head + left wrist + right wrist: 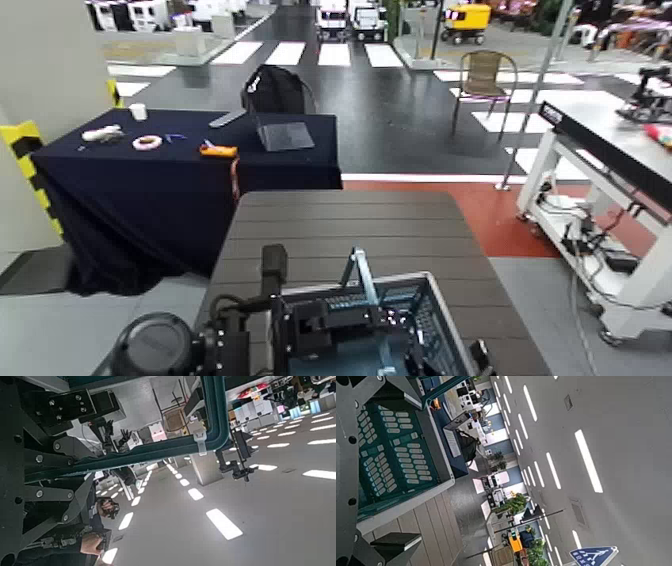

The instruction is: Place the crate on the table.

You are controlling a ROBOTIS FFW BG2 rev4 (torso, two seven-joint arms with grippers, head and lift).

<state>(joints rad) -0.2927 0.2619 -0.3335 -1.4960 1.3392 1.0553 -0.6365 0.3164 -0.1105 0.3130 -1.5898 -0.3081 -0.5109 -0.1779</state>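
Note:
The blue-grey mesh crate (pixel 425 325) is at the near end of the dark brown slatted table (pixel 340 225), with its thin teal handle (pixel 361 276) upright. My left gripper (pixel 303 335) is at the crate's handle. In the left wrist view the teal handle (pixel 158 447) runs between that gripper's closed fingers (pixel 67 408). My right gripper (pixel 478 358) is at the crate's right side. In the right wrist view the mesh wall (pixel 391 455) and pale rim (pixel 411 507) lie between its wide-apart fingers (pixel 395 546), next to the table slats (pixel 431 530). Whether the crate rests on the table is hidden.
A navy cloth-draped table (pixel 150 190) stands behind on the left with a laptop (pixel 283 135), a tape roll (pixel 147 142) and an orange tool (pixel 218 151). A white-framed workbench (pixel 600 130) stands at the right, and a chair (pixel 485 75) stands behind. A person's hand (pixel 91 543) shows in the left wrist view.

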